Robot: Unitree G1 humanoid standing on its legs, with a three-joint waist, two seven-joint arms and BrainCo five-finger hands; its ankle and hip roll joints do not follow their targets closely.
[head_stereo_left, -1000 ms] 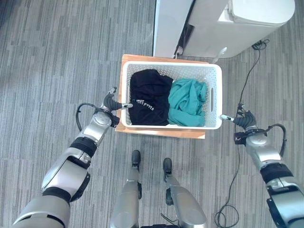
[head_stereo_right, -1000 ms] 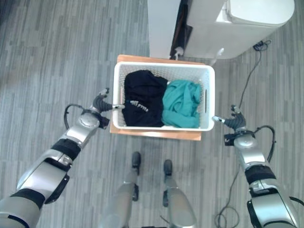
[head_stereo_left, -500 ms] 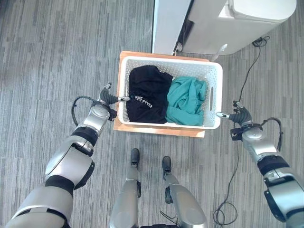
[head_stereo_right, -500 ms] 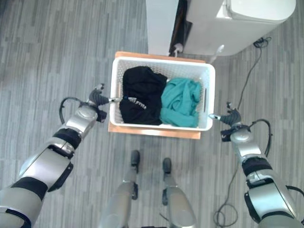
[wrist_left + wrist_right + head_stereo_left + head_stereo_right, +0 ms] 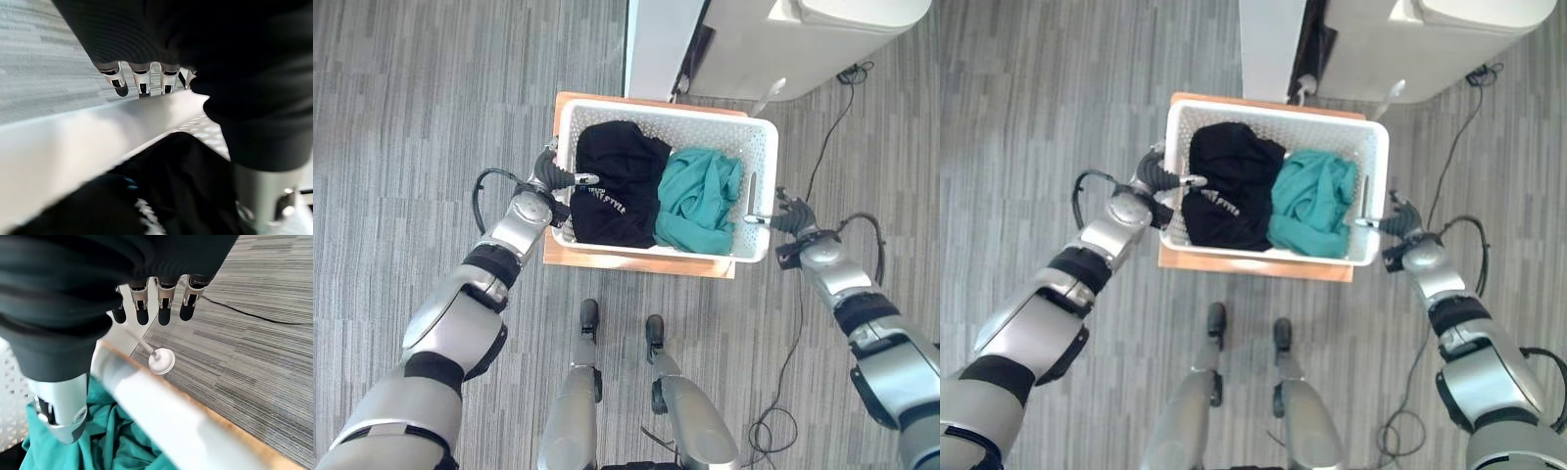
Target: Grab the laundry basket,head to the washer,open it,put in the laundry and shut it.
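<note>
Basket: the white basket (image 5: 756, 132) sits on a low wooden stand (image 5: 636, 264) on the floor, just in front of the washer (image 5: 773, 44).
Laundry: a black garment (image 5: 617, 196) and a teal garment (image 5: 700, 201) lie side by side inside it.
Left hand: the left hand (image 5: 551, 181) is at the basket's left rim; in the left wrist view the fingers (image 5: 142, 78) are outside the wall and the thumb is over the inside, so the rim is between them. They are fully open and I judge the grip is not closed yet.
Right hand: the right hand (image 5: 785, 215) is at the right rim in the same manner, fingers (image 5: 161, 301) outside and thumb over the teal cloth, also still loose.
Done: both hands are placed on the two short sides.
Left: close the grip, lift, go to the washer, open it, load it, shut it. Nearly the whole task is still ahead.
</note>
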